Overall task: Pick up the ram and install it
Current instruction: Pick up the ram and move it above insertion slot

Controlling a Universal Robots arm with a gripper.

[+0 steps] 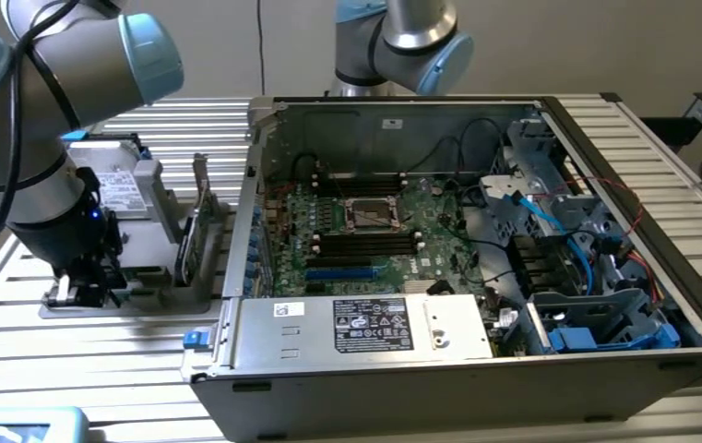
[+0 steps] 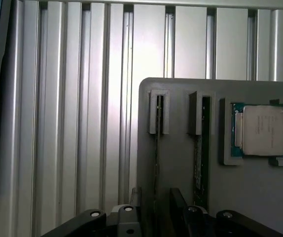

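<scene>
Pale silver with long parallel ribs across the worktop (image 2: 82, 123). Flat matte grey on the holder tray (image 2: 250, 197). Brushed silver framed in green on the processor chip (image 2: 262, 129). Black on the tool (image 2: 156, 210). Deep green on the motherboard (image 1: 431, 217). Bright blue on the drive cage (image 1: 609, 334). Grey with pale blue caps along the arm (image 1: 43, 175).

Diffuse, even overhead light. The slatted counter (image 1: 104, 360) reads bright, while the open computer case (image 1: 363, 129) is shadowed inside. In the wrist view, pale glare streaks the slats (image 2: 102, 98); the grey holder (image 2: 240, 197) is dimmer, its slots (image 2: 159, 116) dark.
</scene>
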